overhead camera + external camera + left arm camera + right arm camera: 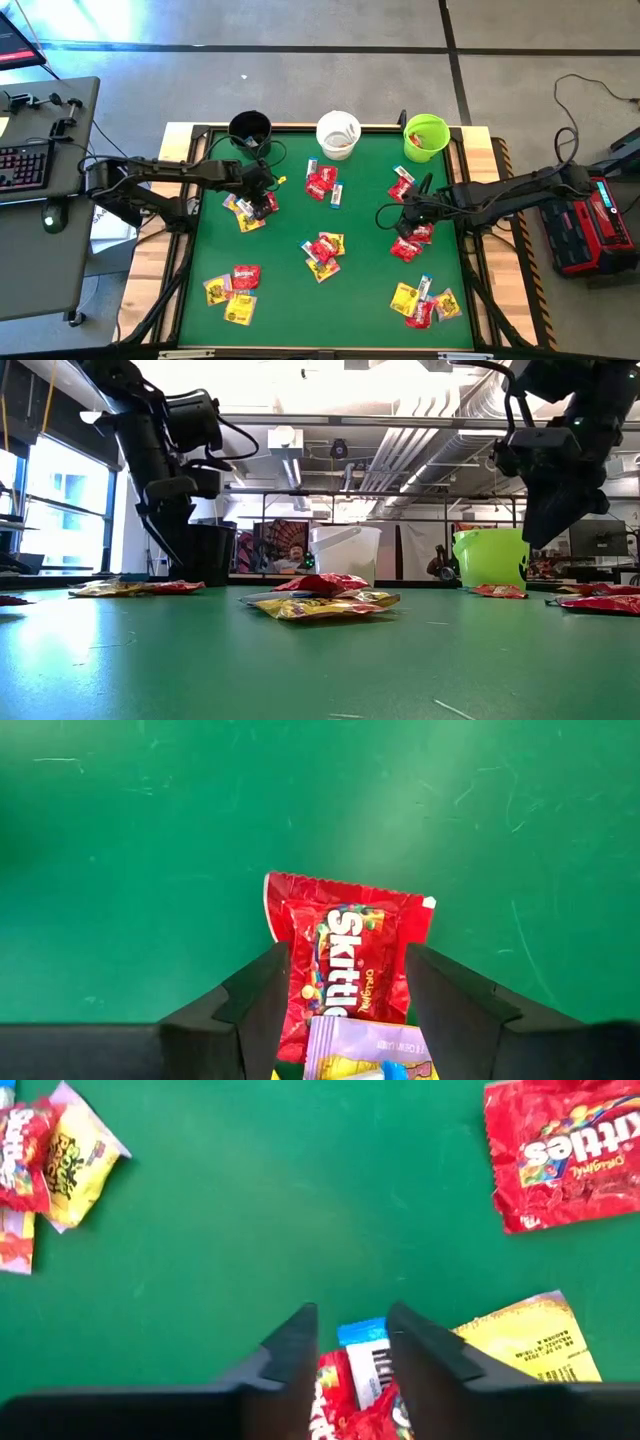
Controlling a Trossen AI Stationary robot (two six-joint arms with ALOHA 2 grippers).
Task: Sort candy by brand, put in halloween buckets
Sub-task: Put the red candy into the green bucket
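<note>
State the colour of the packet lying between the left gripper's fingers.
Red, a Skittles packet; the left wrist view shows it best.

The green felt table top (290, 290) carries scattered clusters of small flat wrapped candy packets (323, 250) with bare lanes between them. A broad open strip runs down the left-centre, between the centre cluster and the front-left cluster (233, 292). A second open area lies front-centre, between that cluster and the front-right cluster (425, 303).

Along the far edge stand three round plastic pails: black (249, 128), white (338, 133) and lime green (426, 136), with narrow gaps between them.

The dark left arm (170, 172) reaches in over the left-side packets (250, 212). The dark right arm (510, 190) reaches in over the right-side packets (410, 240). The table centre between them is unobstructed above the low packets.
</note>
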